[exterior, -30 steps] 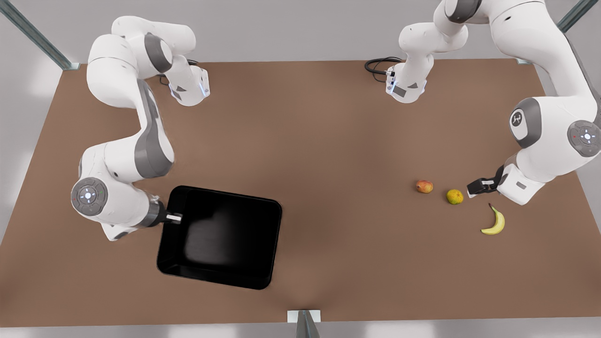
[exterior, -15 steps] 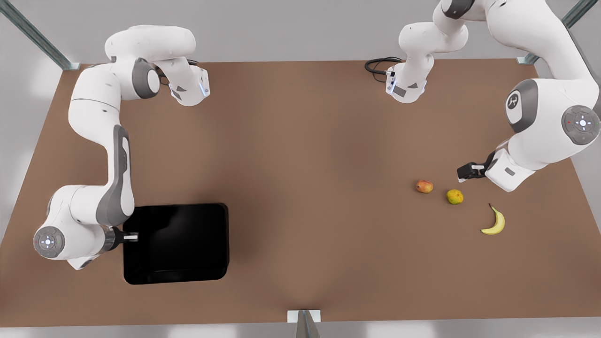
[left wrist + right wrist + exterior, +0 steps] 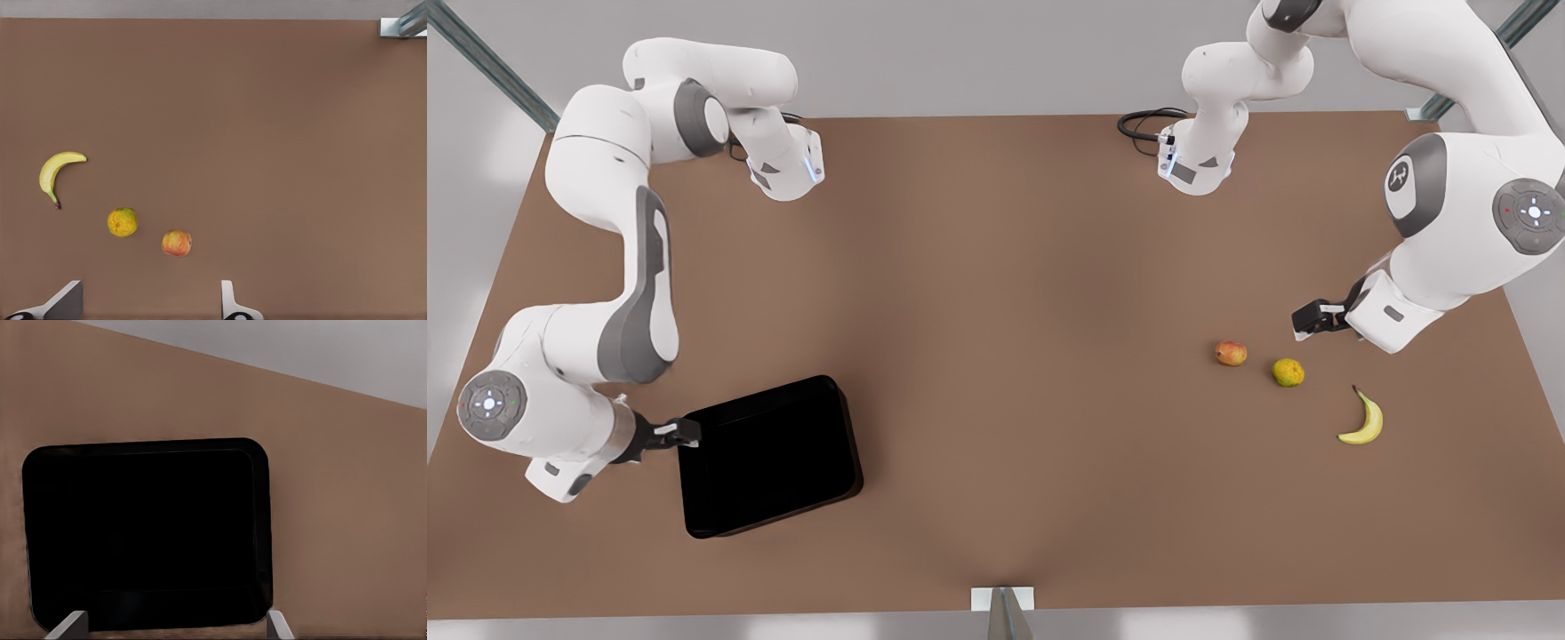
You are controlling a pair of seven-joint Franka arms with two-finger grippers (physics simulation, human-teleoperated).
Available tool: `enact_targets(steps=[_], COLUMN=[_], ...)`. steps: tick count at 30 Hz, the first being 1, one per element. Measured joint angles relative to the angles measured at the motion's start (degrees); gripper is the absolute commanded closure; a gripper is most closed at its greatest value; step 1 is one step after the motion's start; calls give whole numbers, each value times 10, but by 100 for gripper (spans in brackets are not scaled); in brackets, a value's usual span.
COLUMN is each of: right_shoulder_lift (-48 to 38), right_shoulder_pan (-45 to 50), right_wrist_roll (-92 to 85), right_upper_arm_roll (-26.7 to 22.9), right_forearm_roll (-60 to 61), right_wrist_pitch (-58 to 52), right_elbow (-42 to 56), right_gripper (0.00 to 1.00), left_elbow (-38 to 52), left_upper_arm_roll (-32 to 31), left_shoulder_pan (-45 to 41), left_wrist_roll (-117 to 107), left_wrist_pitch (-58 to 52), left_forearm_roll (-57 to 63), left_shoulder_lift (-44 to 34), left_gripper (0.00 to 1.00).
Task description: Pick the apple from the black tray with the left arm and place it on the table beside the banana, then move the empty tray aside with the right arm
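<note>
Brown desk (image 3: 996, 293): matte top carrying every loose thing.
Tray (image 3: 769, 455): black, empty, lying near the front view's left end of the desk, turned slightly askew; also seen in the right wrist view (image 3: 143, 533).
Right tool (image 3: 679, 433): at the tray's left rim, fingers (image 3: 70, 625) spread wide to either side of the rim, not clamped on it.
Apple (image 3: 1231, 353): resting on the desk on the front view's right, apart from the tray; also in the left wrist view (image 3: 177, 243).
Citrus (image 3: 1288, 372): just right of the apple, between it and the banana.
Banana (image 3: 1363, 420): right of the citrus and nearer the front edge.
Left tool (image 3: 1307, 320): above the desk beyond the citrus, fingers (image 3: 230, 303) parted and empty.
</note>
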Motion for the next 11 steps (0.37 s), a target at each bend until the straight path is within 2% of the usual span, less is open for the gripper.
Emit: enact_targets(steps=[4, 9, 11], right_shoulder_lift=[-55, -176, -191], right_shoulder_pan=[-5, -10, -11], right_wrist_roll=[-2, 3, 7], right_upper_arm_roll=[1, -1, -3], right_forearm_roll=[4, 13, 18], right_wrist_pitch=[-43, -27, -13], right_elbow=[-28, -254, -286], right_gripper=[5, 5, 5], left_elbow=[1, 2, 2], left_upper_arm_roll=[-1, -3, -3], left_shoulder_pan=[1, -7, -8], left_wrist_roll=[0, 1, 1], left_wrist_pitch=[1, 5, 6], left_forearm_roll=[0, 0, 0], left_shoulder_lift=[1, 2, 2], left_gripper=[0, 0, 0])
